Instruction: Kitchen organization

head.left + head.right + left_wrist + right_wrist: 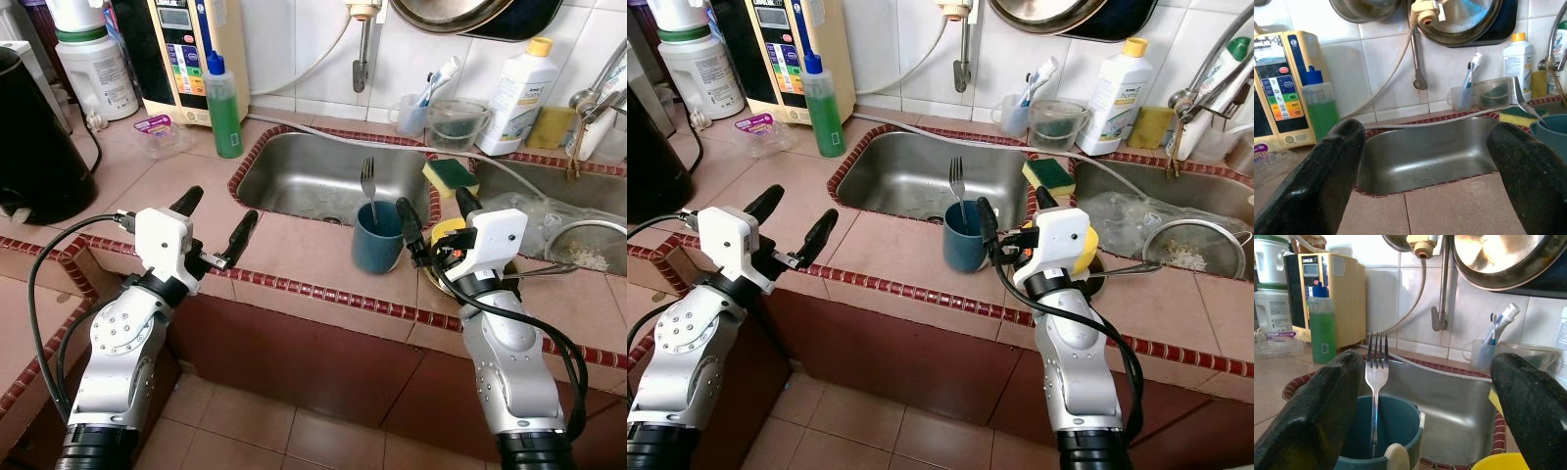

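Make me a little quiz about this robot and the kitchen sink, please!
1. True or false: the fork stands in the blue cup.
2. Which gripper is nearer the cup: the left gripper or the right gripper?
3. What colour is the liquid in the bottle left of the sink: A red, B green, C clear?

Key:
1. True; its tines point up.
2. The right gripper; its open fingers sit just beside the cup.
3. B, green.
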